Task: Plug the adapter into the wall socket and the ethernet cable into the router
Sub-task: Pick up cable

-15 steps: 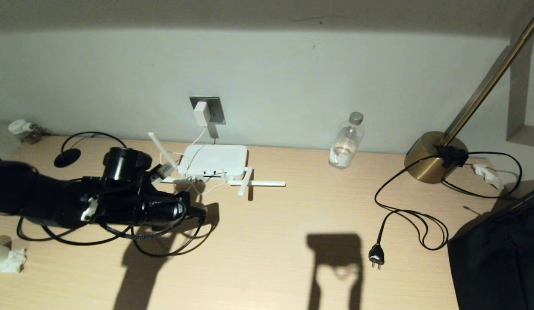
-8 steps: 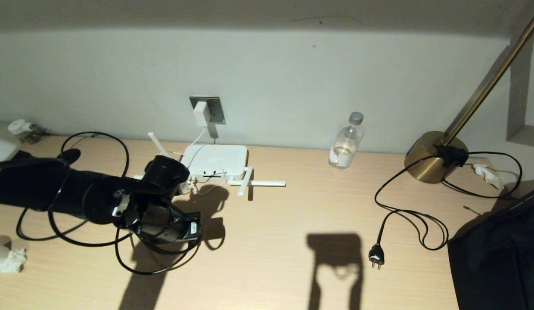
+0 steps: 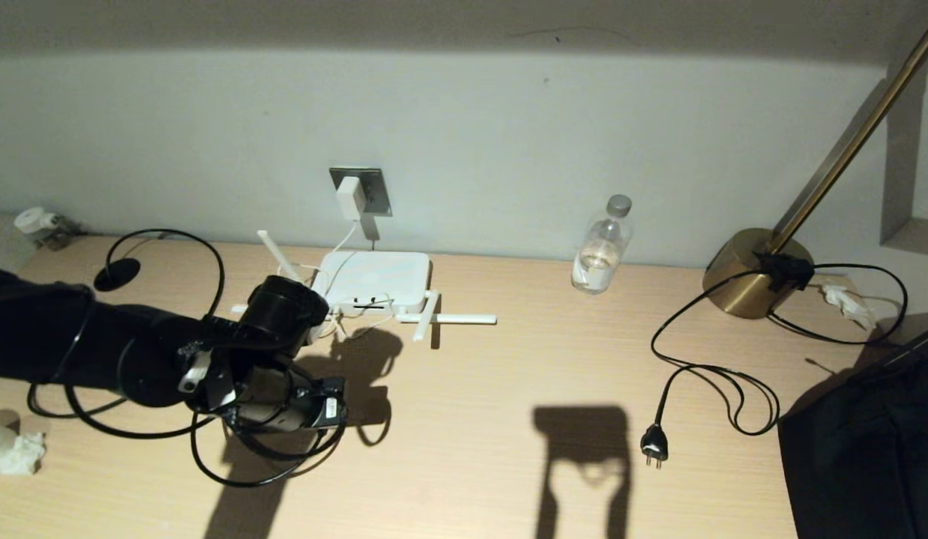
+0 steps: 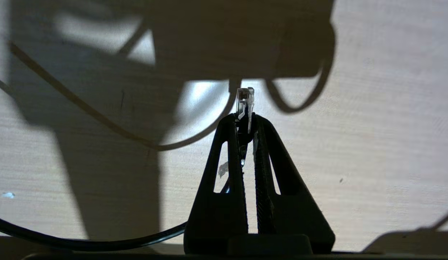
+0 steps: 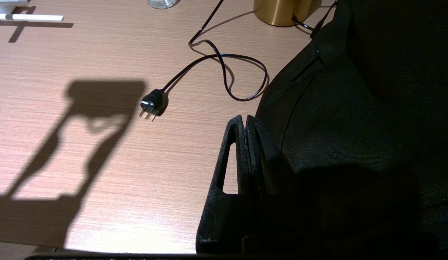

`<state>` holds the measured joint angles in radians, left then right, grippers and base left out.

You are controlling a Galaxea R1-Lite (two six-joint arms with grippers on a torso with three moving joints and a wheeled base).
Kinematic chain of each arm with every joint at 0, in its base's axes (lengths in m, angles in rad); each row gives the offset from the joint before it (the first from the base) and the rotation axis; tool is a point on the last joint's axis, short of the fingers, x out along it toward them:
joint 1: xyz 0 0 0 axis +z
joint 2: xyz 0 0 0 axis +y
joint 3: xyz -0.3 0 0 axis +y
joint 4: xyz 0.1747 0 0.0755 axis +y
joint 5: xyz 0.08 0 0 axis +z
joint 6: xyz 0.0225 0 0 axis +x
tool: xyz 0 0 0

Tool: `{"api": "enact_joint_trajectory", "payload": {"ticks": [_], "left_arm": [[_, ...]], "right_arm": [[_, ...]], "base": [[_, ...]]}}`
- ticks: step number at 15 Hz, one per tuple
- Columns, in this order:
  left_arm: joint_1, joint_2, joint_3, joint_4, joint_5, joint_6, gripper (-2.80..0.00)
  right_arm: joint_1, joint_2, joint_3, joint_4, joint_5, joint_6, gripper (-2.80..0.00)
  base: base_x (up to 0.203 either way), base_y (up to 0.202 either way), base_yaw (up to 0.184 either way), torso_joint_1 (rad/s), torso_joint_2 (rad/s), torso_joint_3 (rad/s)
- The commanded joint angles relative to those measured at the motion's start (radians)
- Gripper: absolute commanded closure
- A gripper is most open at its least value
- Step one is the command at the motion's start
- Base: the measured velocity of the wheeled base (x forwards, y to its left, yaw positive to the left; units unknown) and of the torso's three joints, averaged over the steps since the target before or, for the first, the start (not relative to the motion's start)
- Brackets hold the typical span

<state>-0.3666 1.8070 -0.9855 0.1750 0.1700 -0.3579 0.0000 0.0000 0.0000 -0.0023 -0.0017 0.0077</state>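
Left gripper [image 4: 245, 121]: pinched on ethernet cable's clear connector [image 4: 245, 103], lower left of head view
Router [image 3: 374, 278]: centre-left, adapter [image 3: 349, 198] in wall socket [image 3: 373, 187]
Right gripper [image 5: 245, 124]: closed, empty
Risk: thin pinch, plug may twist, missing port

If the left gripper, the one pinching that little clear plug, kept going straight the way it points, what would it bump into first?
Probably the bare wooden desk. The left gripper, shut on the ethernet cable connector, points at the desktop, with nothing but shadow beyond the clip. How far off the wood lies is unclear.
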Motion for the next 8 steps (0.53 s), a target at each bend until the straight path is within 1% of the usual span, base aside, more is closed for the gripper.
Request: {"api": "enact_joint_trajectory", "payload": {"ticks": [1, 3, 4, 6, 7, 8], "left_arm": [[-0.001, -0.017, 0.037, -0.002, 0.0, 0.008, 0.0], [-0.002, -0.026, 0.114, -0.031, -0.006, 0.091, 0.0], [-0.002, -0.02, 0.149, -0.085, -0.009, 0.115, 0.0], [-0.001, 0.017, 0.194, -0.222, -0.017, 0.125, 0.0], [0.001, 0.023, 0.2, -0.289, -0.039, 0.122, 0.0], [0.009, 0.016, 0.207, -0.33, -0.125, 0.121, 0.0]], "right_arm": [[0.0, 0.002, 0.0, -0.001, 0.0, 0.0, 0.0], [0.0, 0.002, 0.0, -0.001, 0.0, 0.0, 0.0], [0.0, 0.001, 0.0, -0.001, 0.0, 0.0, 0.0], [0.0, 0.001, 0.0, -0.001, 0.0, 0.0, 0.0], [0.0, 0.002, 0.0, -0.001, 0.0, 0.0, 0.0], [0.0, 0.002, 0.0, -0.001, 0.0, 0.0, 0.0]], "base": [[0.0, 0.0, 0.0, 0.0, 0.0, 0.0], [0.0, 0.0, 0.0, 0.0, 0.0, 0.0], [0.0, 0.0, 0.0, 0.0, 0.0, 0.0], [0.0, 0.0, 0.0, 0.0, 0.0, 0.0], [0.0, 0.0, 0.0, 0.0, 0.0, 0.0], [0.0, 0.0, 0.0, 0.0, 0.0, 0.0]]}}
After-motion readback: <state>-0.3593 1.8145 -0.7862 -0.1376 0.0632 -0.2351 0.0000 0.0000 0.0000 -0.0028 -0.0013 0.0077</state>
